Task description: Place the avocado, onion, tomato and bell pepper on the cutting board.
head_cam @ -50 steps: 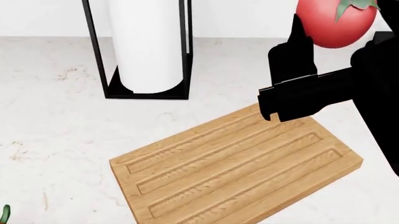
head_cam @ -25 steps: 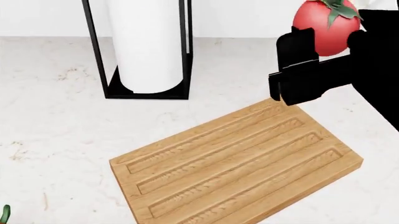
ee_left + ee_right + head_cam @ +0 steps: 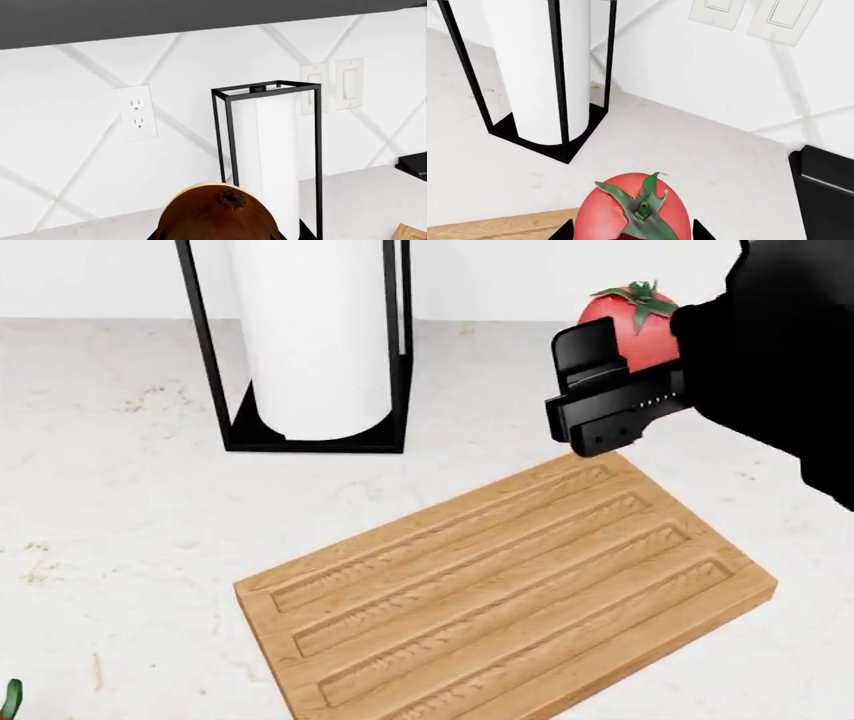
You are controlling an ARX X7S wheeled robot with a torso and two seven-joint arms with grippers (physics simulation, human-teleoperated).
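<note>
A: Change since the earlier frame?
B: Head view: the right gripper [image 3: 627,345], fingers closed on the tomato [image 3: 617,322], has descended toward the cutting board's [image 3: 507,585] far corner.

A: Wrist views?
B: Left: onion [image 3: 220,214] before the paper-towel holder [image 3: 273,150]; finger state indeterminate. Right: tomato [image 3: 634,207] between fingers, above board.

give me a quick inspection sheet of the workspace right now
surface: white marbled counter, bare around the board
job's things: cutting board has nothing on it; tomato held above its far corner; onion held by the left gripper; avocado not in view; bell pepper only just in view at near left
clutter: paper towel roll in a black frame
grippers: right gripper shut on tomato; left gripper shut on onion
cables: nothing seen
surroundings: tiled wall with outlet and switches
</note>
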